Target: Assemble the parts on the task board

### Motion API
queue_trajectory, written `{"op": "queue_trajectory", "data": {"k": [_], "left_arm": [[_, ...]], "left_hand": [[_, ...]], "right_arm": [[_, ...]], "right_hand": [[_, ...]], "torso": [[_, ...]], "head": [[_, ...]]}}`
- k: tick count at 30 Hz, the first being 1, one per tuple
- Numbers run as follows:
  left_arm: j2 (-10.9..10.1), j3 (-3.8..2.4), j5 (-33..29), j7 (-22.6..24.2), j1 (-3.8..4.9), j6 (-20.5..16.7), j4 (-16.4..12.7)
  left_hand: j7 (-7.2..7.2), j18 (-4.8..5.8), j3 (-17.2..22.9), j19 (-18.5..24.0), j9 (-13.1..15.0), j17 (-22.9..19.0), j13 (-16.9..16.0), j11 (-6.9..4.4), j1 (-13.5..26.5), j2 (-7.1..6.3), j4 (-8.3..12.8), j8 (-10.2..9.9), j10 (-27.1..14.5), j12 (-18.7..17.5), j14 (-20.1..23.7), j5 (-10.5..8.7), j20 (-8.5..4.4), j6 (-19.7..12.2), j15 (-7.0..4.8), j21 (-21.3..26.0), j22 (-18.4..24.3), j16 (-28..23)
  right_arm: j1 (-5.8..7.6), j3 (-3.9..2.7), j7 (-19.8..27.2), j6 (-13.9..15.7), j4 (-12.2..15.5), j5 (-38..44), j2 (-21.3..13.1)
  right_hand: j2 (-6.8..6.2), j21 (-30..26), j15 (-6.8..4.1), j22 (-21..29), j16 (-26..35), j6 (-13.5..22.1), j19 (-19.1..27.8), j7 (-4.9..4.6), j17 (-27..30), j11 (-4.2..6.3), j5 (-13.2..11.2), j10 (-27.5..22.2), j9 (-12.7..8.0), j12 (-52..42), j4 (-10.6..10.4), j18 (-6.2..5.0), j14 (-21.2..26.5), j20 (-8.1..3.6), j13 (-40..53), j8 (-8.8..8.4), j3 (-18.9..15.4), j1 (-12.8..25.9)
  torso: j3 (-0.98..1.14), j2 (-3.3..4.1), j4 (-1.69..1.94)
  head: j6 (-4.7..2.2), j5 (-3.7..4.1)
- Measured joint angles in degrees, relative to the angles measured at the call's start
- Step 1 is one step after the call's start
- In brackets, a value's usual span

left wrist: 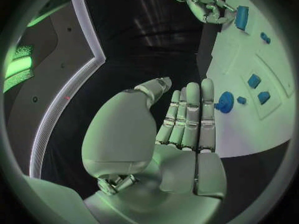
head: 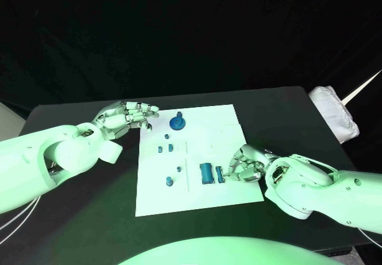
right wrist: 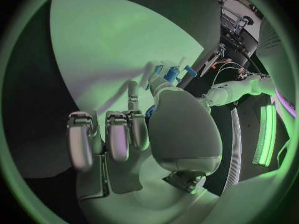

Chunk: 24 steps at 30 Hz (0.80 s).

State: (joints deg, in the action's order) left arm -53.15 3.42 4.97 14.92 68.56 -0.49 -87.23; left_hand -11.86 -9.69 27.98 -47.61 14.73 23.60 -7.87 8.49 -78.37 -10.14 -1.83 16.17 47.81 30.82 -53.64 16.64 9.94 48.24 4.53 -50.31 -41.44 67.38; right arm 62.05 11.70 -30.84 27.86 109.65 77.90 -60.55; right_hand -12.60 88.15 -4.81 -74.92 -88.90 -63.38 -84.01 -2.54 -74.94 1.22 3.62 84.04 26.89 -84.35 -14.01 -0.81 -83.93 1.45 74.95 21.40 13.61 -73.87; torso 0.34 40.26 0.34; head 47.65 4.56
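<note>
We find the right robot hand [head: 245, 164] at the task board's [head: 208, 118] right edge, fingers curled against the narrow blue bar, whose long axis runs near-to-far. The left robot hand [head: 126, 117], empty and spread, lies farther off.

White task board [head: 211, 118] lying flat mid-bench. On it, small blue parts: round gear-like piece [head: 178, 122] near the far edge, two tiny blocks [head: 165, 148] mid-board, long upright-lying cylinder [head: 206, 173] and narrow bar [head: 221, 174] side by side, small knob [head: 169, 180] nearby.
</note>
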Motion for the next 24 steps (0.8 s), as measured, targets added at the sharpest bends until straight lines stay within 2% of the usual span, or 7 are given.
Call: {"op": "queue_trajectory", "data": {"k": [5, 13, 17, 19, 22, 23, 24], "left_arm": [[0.02, 0.0, 0.0, 0.06, 0.0, -0.01, 0.14], [0.02, -0.02, -0.02, 0.12, 0.0, -0.03, 0.28], [0.18, 0.0, -0.06, 0.23, 0.0, -0.07, 0.61], [0.45, 0.01, -0.13, 0.39, -0.02, -0.14, 0.97], [1.08, 0.01, -0.27, 0.82, -0.05, -0.37, 1.7], [1.48, 0.01, -0.39, 1.11, -0.1, -0.57, 2.18], [1.79, 0.01, -0.53, 1.38, -0.14, -0.77, 2.55]], "left_hand": [[0.0, 0.0, 0.0, 0.0, 0.0, 0.0, 0.0, 0.0, 0.0, 0.0, 0.0, 0.0, 0.0, 0.0, 0.0, 0.0, 0.0, 0.0, 0.0, 0.0, 0.0, 0.0], [0.0, 0.0, 0.0, 0.0, -0.01, 0.0, 0.0, 0.0, 0.0, 0.0, 0.0, 0.0, 0.0, -0.01, 0.0, 0.0, 0.0, 0.0, 0.0, 0.0, 0.0, 0.0], [0.0, 0.0, 0.0, 0.0, -0.01, 0.01, 0.0, 0.0, 0.0, 0.0, 0.0, 0.0, 0.0, -0.01, 0.0, 0.0, 0.0, 0.0, 0.0, 0.0, 0.0, 0.0], [0.0, 0.0, -0.17, 0.0, -0.01, 0.01, -0.01, 0.0, 0.0, 0.0, -0.17, 0.0, 0.0, -0.01, 0.0, 0.0, 0.0, 0.0, 0.0, 0.07, 0.06, 0.0], [-0.09, 0.0, -0.32, 0.17, -0.01, -0.46, 0.11, 0.0, 0.0, 0.0, -0.32, 0.0, 0.0, 0.22, 1.41, 0.0, 0.17, -0.53, 0.13, 1.2, 0.54, -1.0], [-0.09, 0.0, -0.4, 0.5, -0.01, -0.72, 0.17, 0.14, 0.0, 0.0, -0.39, 0.0, -0.14, 0.46, 2.2, 0.0, 0.45, -0.53, 0.28, 1.82, 0.82, -1.6], [-0.07, 0.0, -0.55, 1.8, -0.04, -1.35, 0.2, 0.22, 0.01, -0.01, -0.57, 0.17, -0.21, 0.51, 3.83, 0.0, 0.54, -0.55, 0.46, 3.05, 1.47, -2.96]], "right_arm": [[0.0, 0.0, 0.44, 0.31, -0.23, 0.5, 0.29], [0.18, 0.04, 2.5, 3.14, 0.02, -0.38, -0.64], [1.17, -0.02, 6.86, 5.67, -0.29, -4.63, -1.03], [1.92, -0.06, 10.97, 6.91, -1.38, -8.53, -0.84], [2.97, -0.16, 17.4, 7.98, -4.28, -14.22, 0.09], [3.38, -0.21, 20.52, 8.25, -6.11, -17.03, 0.82], [3.65, -0.25, 22.71, 8.35, -7.42, -19.09, 1.39]], "right_hand": [[0.39, 0.0, 0.0, 0.0, 0.0, 0.0, 0.0, 0.0, 0.0, 0.0, 0.43, 0.0, -0.17, 0.0, -0.65, 0.0, 0.0, 0.0, 0.0, 0.0, -0.69, -0.39], [1.09, -0.83, 0.0, 0.01, 0.35, 0.19, 0.0, -0.19, 0.01, 0.0, 5.4, 0.0, -0.75, 0.8, -2.69, 0.0, 0.0, 0.0, 0.0, -0.35, -4.26, 0.2], [1.67, -6.07, 0.5, 0.01, 1.79, 3.3, 0.0, -1.6, 0.01, -0.81, 6.15, -0.06, -1.57, 4.84, -2.59, 0.0, -0.02, 0.0, 0.0, -2.26, -5.47, 0.8], [2.53, -11.06, 1.15, 0.01, 3.15, 4.87, 0.01, -2.35, 0.01, -1.38, 6.15, -0.13, -1.94, 8.47, -2.59, -1.39, -0.09, 0.66, 0.0, -3.15, -5.47, -0.13], [2.92, -18.2, 1.35, 0.02, 4.91, 6.16, 0.1, -3.07, 0.01, -2.21, 6.15, -1.61, -2.18, 13.52, -1.98, -2.44, -0.09, 0.94, 0.06, -3.68, -4.74, -2.36], [3.03, -23.3, 1.82, 0.0, 6.74, 6.73, 0.79, -3.39, 0.02, -2.41, 5.84, -3.6, -2.26, 17.71, -1.91, -3.41, 0.03, 1.57, 0.07, -4.01, -4.2, -3.32], [3.13, -32.59, 2.34, -0.03, 10.68, 7.77, 3.32, -3.85, 2.9, -2.86, 5.58, -7.52, -2.29, 25.38, -1.78, -4.99, 0.27, 2.06, -1.21, -4.38, -3.25, -4.86]], "torso": [[-0.06, 0.0, 0.03], [-0.13, 0.02, 0.04], [-0.16, -0.1, 0.01], [-0.2, -0.19, -0.01], [-0.38, -0.53, -0.06], [-0.49, -0.72, -0.07], [-0.6, -0.88, -0.07]], "head": [[-0.08, 0.09], [-0.23, 0.03], [-0.58, -0.02], [-0.91, -0.01], [-1.89, 0.02], [-2.27, -0.04], [-2.65, -0.18]]}}
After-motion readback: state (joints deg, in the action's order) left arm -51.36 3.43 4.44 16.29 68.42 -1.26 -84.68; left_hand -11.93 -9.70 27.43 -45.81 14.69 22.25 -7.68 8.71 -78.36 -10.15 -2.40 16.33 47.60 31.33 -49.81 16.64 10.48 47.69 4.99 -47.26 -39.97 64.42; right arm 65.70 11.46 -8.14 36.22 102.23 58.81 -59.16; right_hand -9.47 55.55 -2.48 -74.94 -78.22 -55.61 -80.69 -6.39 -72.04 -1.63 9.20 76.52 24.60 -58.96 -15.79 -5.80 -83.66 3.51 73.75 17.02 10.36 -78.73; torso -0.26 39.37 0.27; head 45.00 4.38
